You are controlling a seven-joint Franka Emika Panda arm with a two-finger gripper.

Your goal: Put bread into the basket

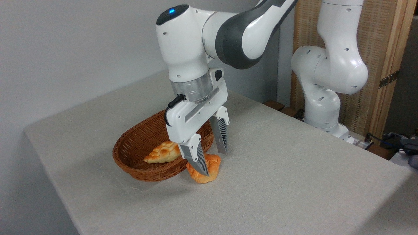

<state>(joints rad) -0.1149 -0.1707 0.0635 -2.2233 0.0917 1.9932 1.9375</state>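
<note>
A braided loaf (pixel 163 152) lies inside the wicker basket (pixel 130 153) on the grey table (pixel 294 182). The bread (pixel 209 169) sits on the table, touching the basket's right near side. The gripper (pixel 212 160) straddles it, jaws spread and not clamping it.

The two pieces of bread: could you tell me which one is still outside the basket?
The small round orange bun sits on the table against the basket, between the open gripper fingers. The braided loaf lies inside.

A gripper finger (pixel 198 160) hides part of the bread (pixel 204 169).
</note>
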